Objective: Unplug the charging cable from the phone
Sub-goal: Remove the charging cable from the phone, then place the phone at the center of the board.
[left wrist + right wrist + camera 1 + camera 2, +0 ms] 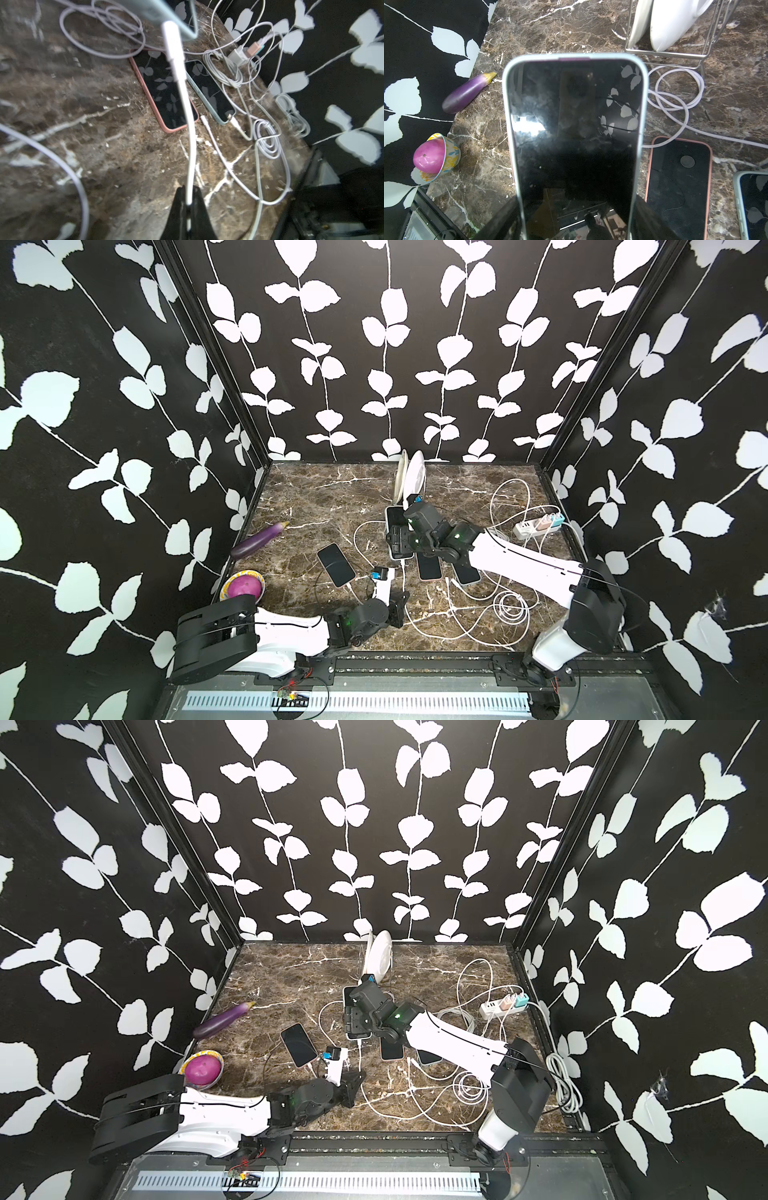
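My right gripper (576,218) is shut on the phone (575,124), a black-screened one in a pale blue case, with a finger on each long side. In both top views it hangs above mid-table (394,517) (350,995). The white charging cable (188,128) hangs from its lower edge (178,22), and the plug (174,54) reaches up to that edge. The image is too blurred to tell whether the plug is seated. My left gripper (188,194) is shut on the charging cable below the plug, just in front of the phone (401,597) (356,1077).
A dark phone (336,564) lies to the left with a cable in it. A pink-cased phone (428,568) and a blue-cased phone (467,574) lie under my right arm. Loose white cables (511,605) run to a power strip (538,524). Plate rack (411,477), eggplant (259,539), bowl (243,585).
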Available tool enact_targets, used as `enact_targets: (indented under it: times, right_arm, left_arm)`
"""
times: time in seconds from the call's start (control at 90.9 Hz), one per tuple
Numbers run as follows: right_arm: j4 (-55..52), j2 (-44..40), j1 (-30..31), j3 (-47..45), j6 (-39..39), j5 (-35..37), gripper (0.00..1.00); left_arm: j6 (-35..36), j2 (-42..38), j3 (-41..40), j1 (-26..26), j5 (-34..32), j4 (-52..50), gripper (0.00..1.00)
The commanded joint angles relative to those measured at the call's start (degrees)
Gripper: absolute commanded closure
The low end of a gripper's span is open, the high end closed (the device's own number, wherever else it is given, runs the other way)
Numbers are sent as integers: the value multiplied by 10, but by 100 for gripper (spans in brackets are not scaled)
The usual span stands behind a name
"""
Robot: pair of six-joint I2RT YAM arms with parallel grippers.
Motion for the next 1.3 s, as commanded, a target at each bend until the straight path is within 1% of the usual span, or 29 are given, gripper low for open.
enact_targets:
  times: [0.0, 0.11, 0.264, 0.462, 0.572, 0.594, 0.627, 0.638, 0.66, 0.693, 0.726, 0.759, 0.858, 0.99, 1.056, 1.133, 1.188, 1.221, 1.287]
  right_arm:
    - [42, -21, 5, 7, 2, 14, 100]
    - [40, -12, 5, 17, -3, 44, 100]
    - [37, -7, 3, 66, -16, 82, 100]
    - [5, 26, -6, 127, -28, 78, 100]
    - [-21, 37, -6, 134, -25, 71, 100]
    - [-25, 38, -6, 131, -24, 69, 100]
    - [-30, 41, -6, 127, -21, 63, 100]
    - [-33, 42, -6, 125, -21, 61, 100]
    - [-38, 44, -6, 123, -20, 57, 100]
    - [-51, 51, -6, 123, -20, 52, 100]
    - [-62, 59, -6, 126, -22, 43, 100]
    - [-77, 68, -6, 131, -24, 30, 100]
    - [-111, 103, -5, 148, -32, -1, 100]
    - [-140, 154, -2, 175, -33, -30, 100]
    - [-156, 186, 2, 197, -29, -45, 100]
    - [-182, 225, 6, 232, -25, -51, 100]
    - [-193, 246, 8, 250, -20, -62, 100]
    - [-194, 256, 9, 256, -15, -70, 100]
    - [-200, 272, 10, 266, -8, -82, 100]
  left_arm:
    - [5, -4, 14, -3, -8, -14, 100]
    - [10, 2, 21, -9, -11, -20, 100]
    - [16, 25, 28, -20, -8, -6, 100]
    - [16, 29, 29, -22, -11, -8, 100]
    - [12, 25, 27, -22, -19, -10, 99]
    - [11, 23, 25, -22, -21, -11, 92]
    - [11, 19, 22, -22, -23, -12, 69]
    - [11, 16, 20, -22, -23, -13, 63]
    - [10, 10, 18, -22, -25, -15, 54]
    - [9, -2, 15, -22, -28, -24, 45]
    - [10, -17, 14, -22, -32, -39, 39]
    - [11, -37, 13, -22, -38, -62, 36]
    - [18, -113, 17, -22, -59, -160, 34]
    - [28, -228, 39, -21, -116, -351, 33]
    - [8, -277, 58, -21, -164, -456, 35]
    - [-47, -313, 89, -8, -212, -585, 37]
    - [-76, -322, 109, 15, -212, -654, 39]
    - [-90, -323, 122, 29, -201, -686, 43]
    - [-107, -322, 134, 65, -172, -718, 47]
